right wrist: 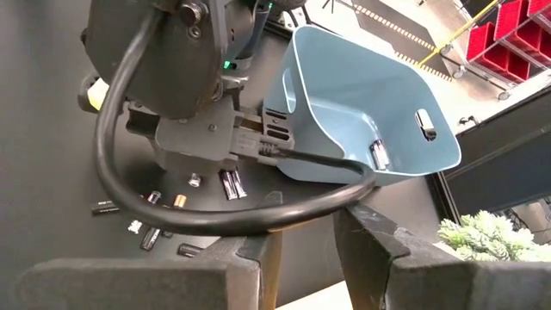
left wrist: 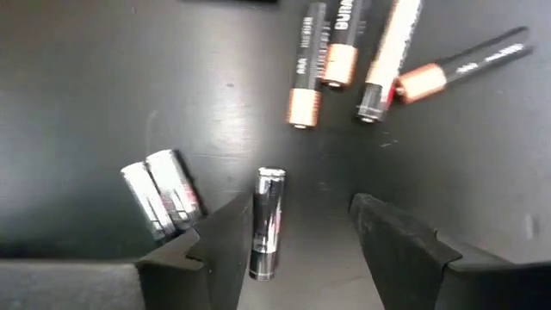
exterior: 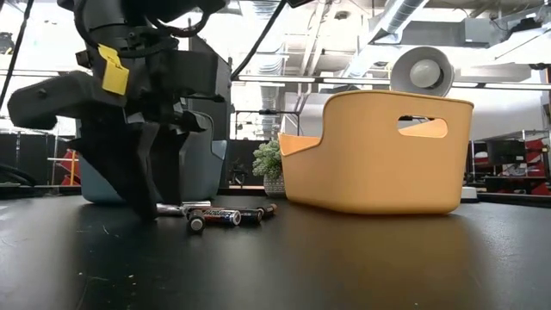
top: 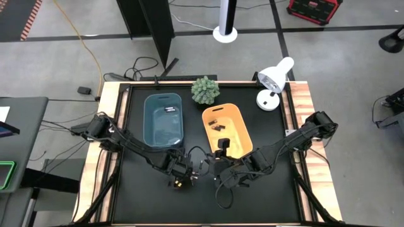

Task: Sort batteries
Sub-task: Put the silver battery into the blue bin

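While spread wide, left claw point(left wrist: 300, 232) straddles silver battery point(left wrist: 267, 222)

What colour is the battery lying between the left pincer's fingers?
Shiny silver battery; clearest in the left wrist view.

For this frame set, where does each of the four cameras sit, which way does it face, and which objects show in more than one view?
High: overhead, facing straight down on blue bin, orange bin, both arms.
Low: table height, facing level across to orange bin, loose batteries, left arm.
Left wrist: facing down past left gripper, open around a silver battery.
Right wrist: behind right gripper, facing the left arm and blue bin.
Shared: the blue bin in high and right wrist; loose batteries in low and left wrist.
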